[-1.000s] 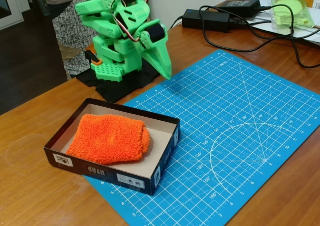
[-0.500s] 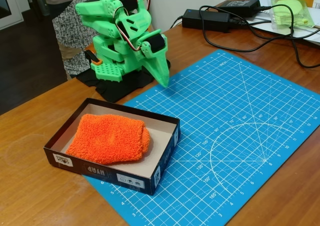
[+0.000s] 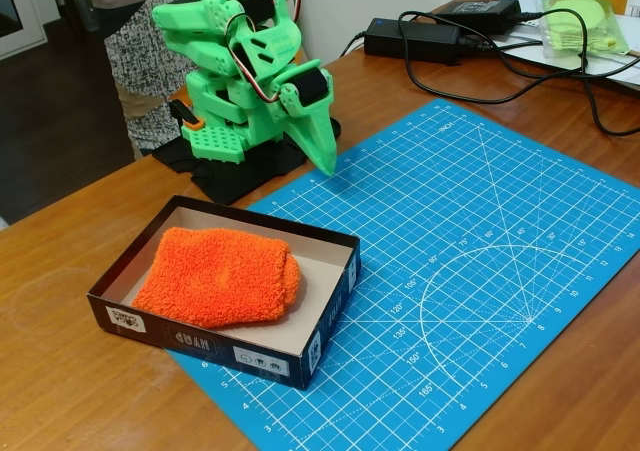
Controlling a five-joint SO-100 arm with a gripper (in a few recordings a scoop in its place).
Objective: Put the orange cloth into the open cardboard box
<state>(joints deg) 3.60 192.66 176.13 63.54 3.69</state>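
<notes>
1. Nearest us: open cardboard box (image 3: 300,349), shallow rect. tray w/ black printed sides, small white labels, plain pale brown inside.
2. Inside it we see the orange cloth (image 3: 218,276), fluffy terry, folded to a soft pad, lying flat toward the box's left part; bare floor strip at right.
3. Box sits partly on the blue cutting mat (image 3: 480,271) w/ white grid, partly on the wooden desk (image 3: 60,381).
4. Farther back: green plastic arm (image 3: 235,71) folded over its base on a black pad; tool (image 3: 325,161) points down, tip at the mat's far edge, fingers together, holding nothing.
5. Far right: black power bricks (image 3: 412,37) w/ cables, clear bag of pale green items (image 3: 585,21).
</notes>
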